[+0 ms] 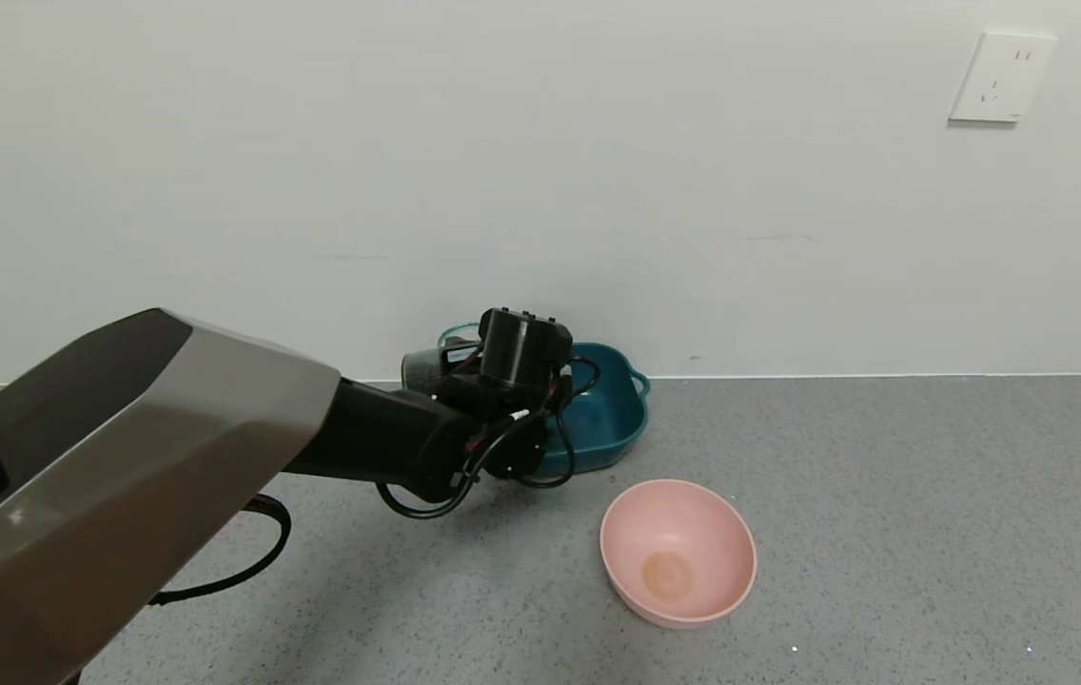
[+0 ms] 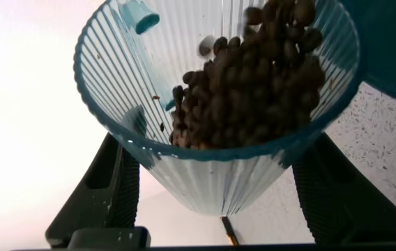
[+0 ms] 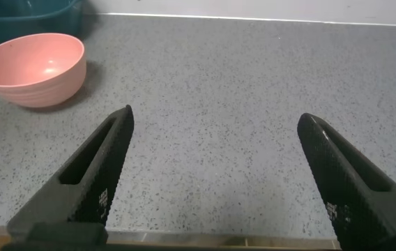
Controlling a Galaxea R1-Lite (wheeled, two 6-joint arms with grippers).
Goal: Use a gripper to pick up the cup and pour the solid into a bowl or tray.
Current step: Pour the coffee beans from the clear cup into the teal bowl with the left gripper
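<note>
My left gripper (image 1: 445,373) is shut on the cup (image 1: 424,367), a ribbed translucent blue-grey tumbler, and holds it tipped at the left rim of the dark teal basin (image 1: 609,411) by the wall. In the left wrist view the cup (image 2: 205,174) sits between the two black fingers (image 2: 107,188), with the gripper (image 2: 215,183) closed round its lower part. The brown pellets (image 2: 254,84) are heaped towards the mouth, and the teal basin (image 2: 393,42) shows beyond it. My right gripper (image 3: 215,115) is open and empty above the grey floor, out of the head view.
A round pink bowl (image 1: 678,552) stands empty in front of the basin; it also shows in the right wrist view (image 3: 34,66) beside the basin's edge (image 3: 31,14). A white wall runs close behind the basin. Speckled grey floor (image 1: 931,523) stretches to the right.
</note>
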